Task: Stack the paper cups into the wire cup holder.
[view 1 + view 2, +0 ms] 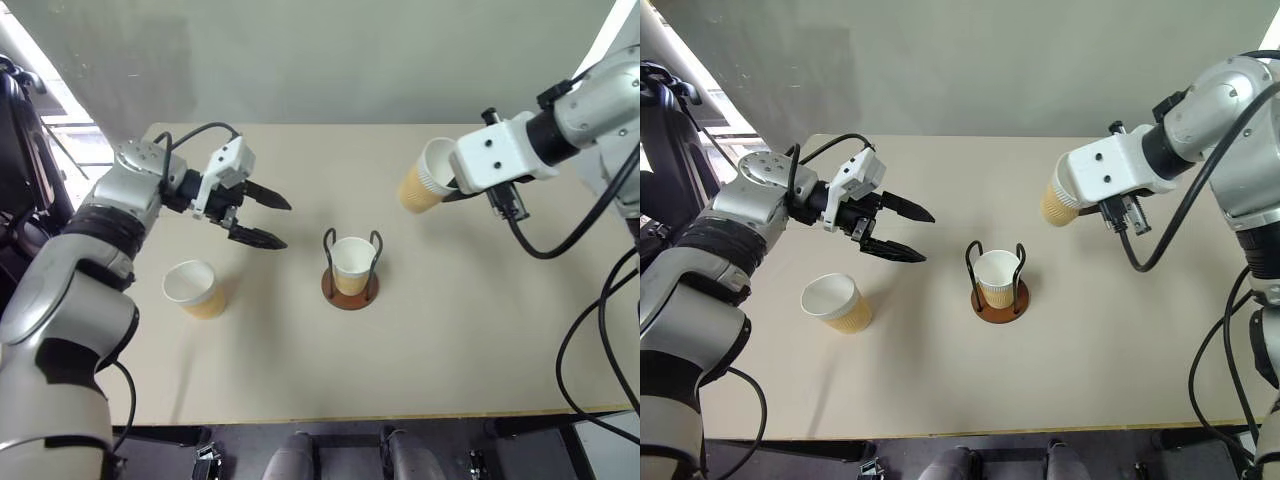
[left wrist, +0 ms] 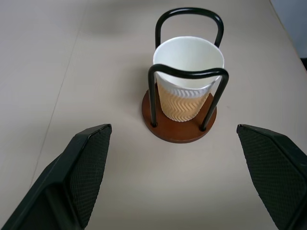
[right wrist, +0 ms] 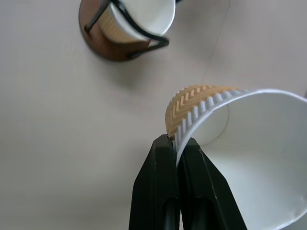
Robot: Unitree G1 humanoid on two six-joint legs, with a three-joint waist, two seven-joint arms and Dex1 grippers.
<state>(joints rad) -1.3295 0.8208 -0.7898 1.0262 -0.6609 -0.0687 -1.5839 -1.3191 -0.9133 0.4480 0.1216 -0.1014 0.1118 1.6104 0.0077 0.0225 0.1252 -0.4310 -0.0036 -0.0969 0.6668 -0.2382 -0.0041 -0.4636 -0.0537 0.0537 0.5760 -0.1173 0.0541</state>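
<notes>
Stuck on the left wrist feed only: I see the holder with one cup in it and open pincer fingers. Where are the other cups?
Observer: One paper cup stands upright on the table, on the robot's left of the wire cup holder, apart from it.
Operator: And the third?
Observer: The right pincer is shut on the third cup, pinching its wall at the rim, in the air above the table.
Operator: Is it upright?
Observer: No, it is tilted, with its mouth turned toward the right arm.
Operator: Left pincer near anything?
Observer: The left pincer hangs open above the table, holding nothing, between the standing cup and the holder.
</notes>
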